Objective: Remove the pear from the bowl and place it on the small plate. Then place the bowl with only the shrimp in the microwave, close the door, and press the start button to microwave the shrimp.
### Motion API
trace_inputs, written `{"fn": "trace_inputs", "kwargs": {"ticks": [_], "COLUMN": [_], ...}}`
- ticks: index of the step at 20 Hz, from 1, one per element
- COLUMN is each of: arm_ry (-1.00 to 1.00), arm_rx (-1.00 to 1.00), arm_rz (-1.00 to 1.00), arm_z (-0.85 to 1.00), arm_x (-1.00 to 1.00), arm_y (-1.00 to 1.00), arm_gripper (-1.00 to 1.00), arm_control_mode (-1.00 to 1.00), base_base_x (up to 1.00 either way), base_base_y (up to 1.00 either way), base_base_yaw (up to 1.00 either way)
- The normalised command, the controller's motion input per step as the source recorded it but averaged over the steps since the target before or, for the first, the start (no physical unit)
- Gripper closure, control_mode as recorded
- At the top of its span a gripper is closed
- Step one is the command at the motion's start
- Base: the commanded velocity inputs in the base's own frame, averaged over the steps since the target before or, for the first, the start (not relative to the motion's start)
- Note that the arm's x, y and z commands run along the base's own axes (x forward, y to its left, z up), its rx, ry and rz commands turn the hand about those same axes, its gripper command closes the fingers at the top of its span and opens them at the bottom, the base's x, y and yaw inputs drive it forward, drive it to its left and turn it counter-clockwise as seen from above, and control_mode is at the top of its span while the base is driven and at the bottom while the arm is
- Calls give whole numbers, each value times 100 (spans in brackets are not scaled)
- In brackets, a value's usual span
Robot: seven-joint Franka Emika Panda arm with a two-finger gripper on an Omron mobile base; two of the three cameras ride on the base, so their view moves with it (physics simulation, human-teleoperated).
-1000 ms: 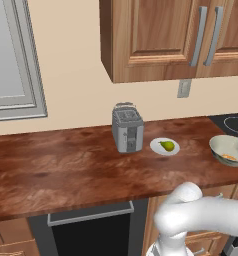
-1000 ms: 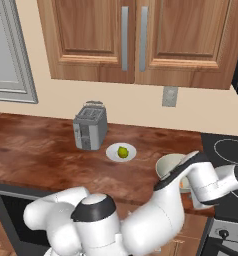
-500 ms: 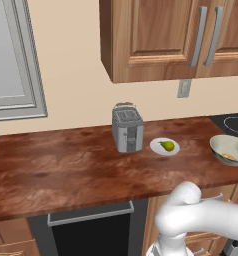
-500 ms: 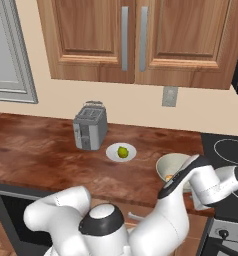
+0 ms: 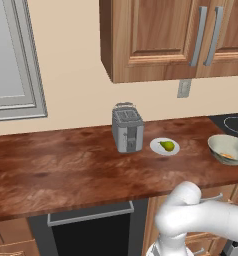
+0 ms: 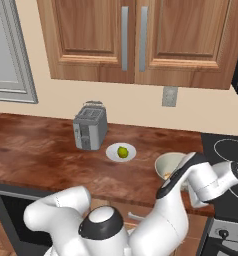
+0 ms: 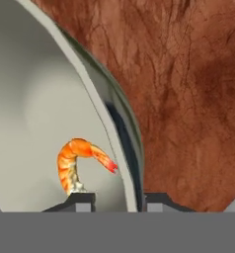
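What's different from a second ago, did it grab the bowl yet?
The gripper has closed in on the bowl: its fingertips now straddle the rim wall, one inside by the shrimp, one outside. The bowl has not lifted. The pear on the small plate and the toaster are unchanged.

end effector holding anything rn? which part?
The end effector straddles the bowl at its rim, one finger inside by the shrimp, one outside; closed on the wall.
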Motion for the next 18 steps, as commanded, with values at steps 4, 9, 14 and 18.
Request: {"fn": "trace_inputs", "kwargs": {"ticks": [4, 9, 14, 18], "arm_ry": [-3, -16, -19, -1], "arm_rx": [0, -2, -4, -5], "arm_rz": [0, 0, 2, 0], "arm_z": [0, 67, 100, 84], "arm_x": [-13, -31, -14, -2], "arm_y": [10, 18, 52, 92], "arm_gripper": [100, 100, 100, 100], "arm_control_mode": [-100, -100, -100, -100], "base_base_x": [0, 0, 0, 0], "base_base_y": [0, 0, 0, 0], "base_base_yaw": [0, 0, 0, 0]}}
